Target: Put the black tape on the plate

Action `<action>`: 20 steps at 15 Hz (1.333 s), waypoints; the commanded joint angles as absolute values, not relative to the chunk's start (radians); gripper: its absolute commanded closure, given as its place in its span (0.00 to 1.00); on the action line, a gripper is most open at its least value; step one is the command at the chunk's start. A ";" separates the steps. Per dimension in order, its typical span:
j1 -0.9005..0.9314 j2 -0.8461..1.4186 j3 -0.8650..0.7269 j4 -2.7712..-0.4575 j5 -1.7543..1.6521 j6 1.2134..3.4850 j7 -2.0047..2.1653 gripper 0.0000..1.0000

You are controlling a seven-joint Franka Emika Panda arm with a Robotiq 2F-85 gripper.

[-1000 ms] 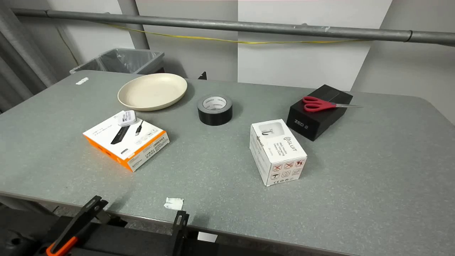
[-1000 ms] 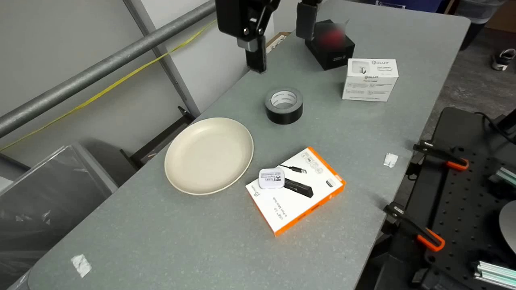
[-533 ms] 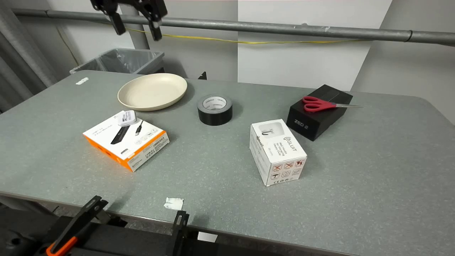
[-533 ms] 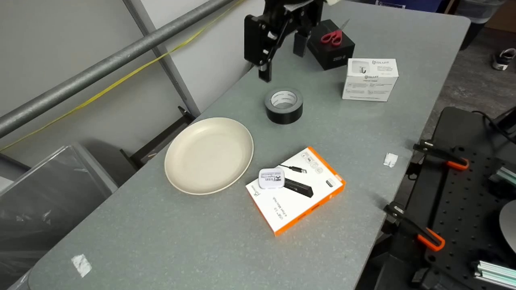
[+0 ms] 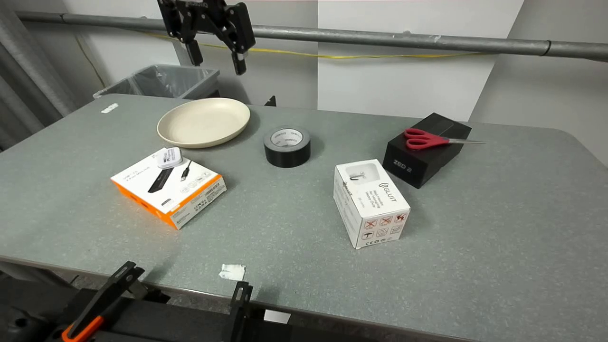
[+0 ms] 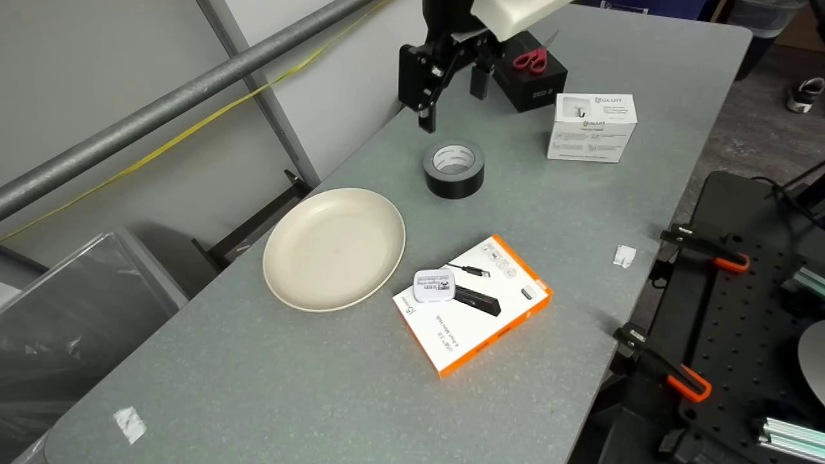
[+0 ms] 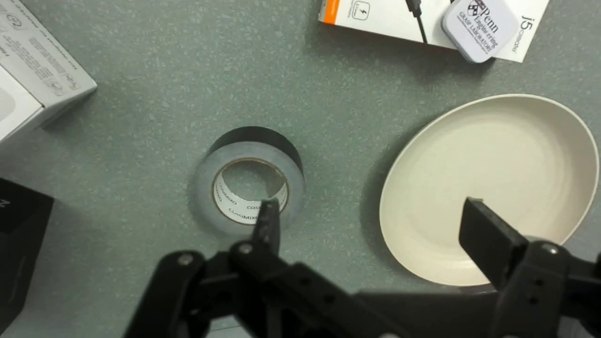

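Observation:
The black tape (image 5: 288, 156) lies flat on the grey table, its hole facing up. It also shows in an exterior view (image 6: 454, 187) and in the wrist view (image 7: 258, 136). The cream plate (image 5: 204, 123) lies beside it, apart from it, also in view here (image 6: 335, 251). Nothing lies on the plate. My gripper (image 5: 218, 66) is open and empty, well above the table; it shows in an exterior view (image 6: 453, 109) too. In the wrist view my gripper (image 7: 371, 202) has one finger overlapping the tape's ring and the other overlapping the plate (image 7: 493, 155).
A white and orange box (image 6: 474, 306) with a small white case (image 6: 434, 285) on top lies near the plate. A white box (image 5: 373, 204) and a black box (image 5: 403, 161) with red scissors (image 5: 422, 139) stand past the tape. A pipe (image 5: 294, 34) runs behind the table.
My gripper has come into an exterior view from the top and moved right and lower, staying open. In an exterior view it has moved right and slightly down. The tape and plate have not moved.

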State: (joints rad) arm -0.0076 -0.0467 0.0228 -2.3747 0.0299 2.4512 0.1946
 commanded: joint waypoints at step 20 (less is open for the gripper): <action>0.067 0.610 -0.102 -2.072 -0.018 2.826 0.322 0.26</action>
State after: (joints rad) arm 0.0541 0.5644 -0.1010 -2.1251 -0.0578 2.8060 0.3230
